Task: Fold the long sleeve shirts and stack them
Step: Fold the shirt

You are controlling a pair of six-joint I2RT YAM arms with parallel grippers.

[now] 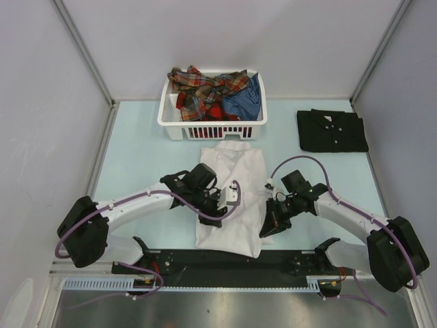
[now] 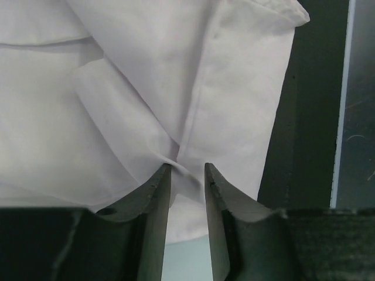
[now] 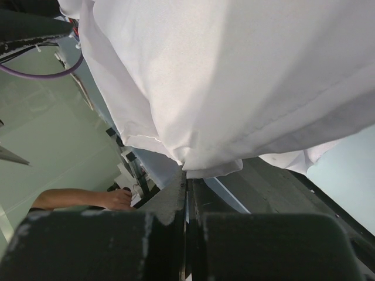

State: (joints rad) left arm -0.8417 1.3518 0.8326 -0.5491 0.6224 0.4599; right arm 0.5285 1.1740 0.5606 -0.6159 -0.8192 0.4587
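Pale table point(image 1: 136, 157) — right jaws clamp white shirt point(image 1: 240, 179); left jaws ajar, seemingly straddling fold

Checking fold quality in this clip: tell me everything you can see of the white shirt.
The white shirt is plain, soft woven cloth, collared, partly folded and creased. It lies lengthwise on the pale table between the arms, collar toward the basket. The right pincer is shut on its right edge, holding that edge raised; the left pincer stands open around a puckered fold.
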